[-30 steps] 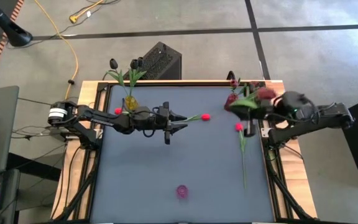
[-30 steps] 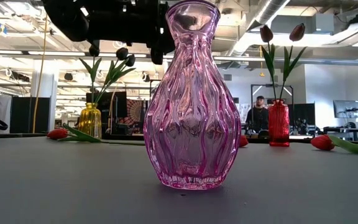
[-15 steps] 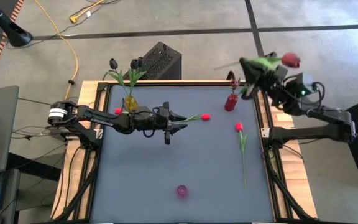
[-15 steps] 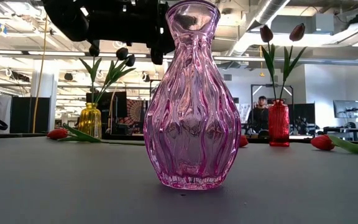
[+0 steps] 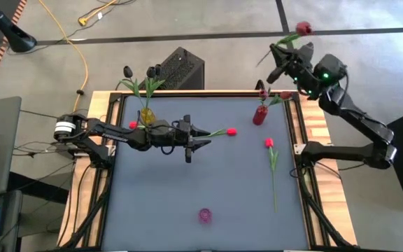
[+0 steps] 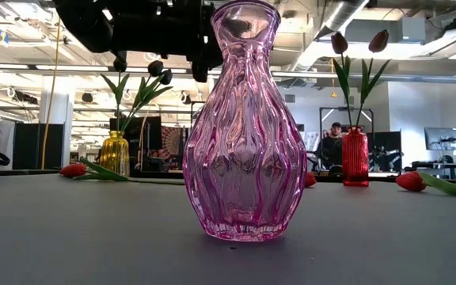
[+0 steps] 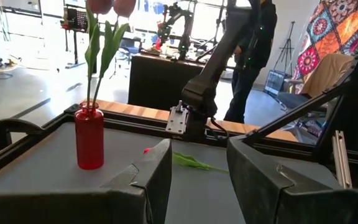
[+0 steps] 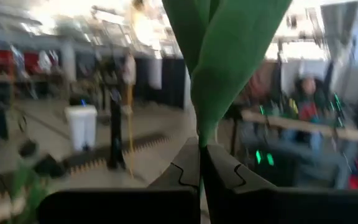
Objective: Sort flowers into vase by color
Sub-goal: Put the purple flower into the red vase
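Note:
My right gripper [image 5: 283, 57] is raised beyond the table's far right corner, shut on a red tulip whose head [image 5: 303, 28] sticks out past it. My left gripper [image 5: 203, 136] hovers open and level over the table's far middle, with nothing between its fingers [image 7: 157, 171]. One red tulip [image 5: 231, 131] lies on the table just past it. Another tulip [image 5: 269, 143] lies near the right edge. A red vase [image 5: 260, 114] holds crimson tulips, a yellow vase [image 5: 147, 115] holds dark ones, and a pink vase [image 5: 205, 215] stands near the front. My right gripper pinches the tulip's green stem [image 8: 201, 144] between its two shut fingers, just below a broad leaf [image 8: 225, 56]. The stem and leaf rise past the fingertips. The tulip is lifted clear of the table and of every vase.
A red tulip head [image 5: 133, 124] lies beside the yellow vase under the left arm. A black box [image 5: 180, 68] stands behind the table's far edge. A person [image 7: 253, 56] stands beyond the table. The table's middle [image 5: 208, 175] is bare grey mat.
My right gripper has swung from above the table's right edge beside the red vase up and out past the far right corner, turning as it went. It stays shut, and the tulip has travelled with it. The left arm has kept still.

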Robot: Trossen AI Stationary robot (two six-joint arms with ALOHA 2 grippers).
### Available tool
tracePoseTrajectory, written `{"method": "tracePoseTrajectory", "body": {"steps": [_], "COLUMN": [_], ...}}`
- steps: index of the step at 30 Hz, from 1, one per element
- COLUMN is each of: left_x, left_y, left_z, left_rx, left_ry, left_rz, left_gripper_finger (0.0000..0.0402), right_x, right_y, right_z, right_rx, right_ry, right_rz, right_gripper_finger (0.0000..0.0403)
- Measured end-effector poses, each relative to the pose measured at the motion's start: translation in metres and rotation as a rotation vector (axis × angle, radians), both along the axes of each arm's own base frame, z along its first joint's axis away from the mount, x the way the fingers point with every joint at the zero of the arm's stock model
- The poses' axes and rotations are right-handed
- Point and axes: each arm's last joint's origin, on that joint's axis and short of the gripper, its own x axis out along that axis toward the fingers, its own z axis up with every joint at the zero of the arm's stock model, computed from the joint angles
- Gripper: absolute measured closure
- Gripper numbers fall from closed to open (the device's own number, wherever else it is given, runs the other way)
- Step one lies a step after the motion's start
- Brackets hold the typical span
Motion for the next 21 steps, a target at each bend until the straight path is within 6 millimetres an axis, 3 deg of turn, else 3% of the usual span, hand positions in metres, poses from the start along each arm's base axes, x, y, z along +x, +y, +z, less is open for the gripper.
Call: {"method": "tracePoseTrajectory", "body": {"steps": [8, 21], "left_x": [0.0, 0.0], "left_y": [0.001, 0.001], "left_z": [-0.001, -0.001], "left_rx": [0.017, 0.003], "left_ry": [0.013, 0.011], "left_rz": [-0.004, -0.01], "left_gripper_finger": [0.026, 0.026], "right_x": [-0.016, -0.026], "right_y": [-0.023, -0.038], "right_z": [-0.022, -0.062], "right_rx": [0.212, 0.411], "right_ry": [0.07, 0.081], "right_rz": [-0.129, -0.22], "right_gripper_finger": [0.0374, 0.0374]}}
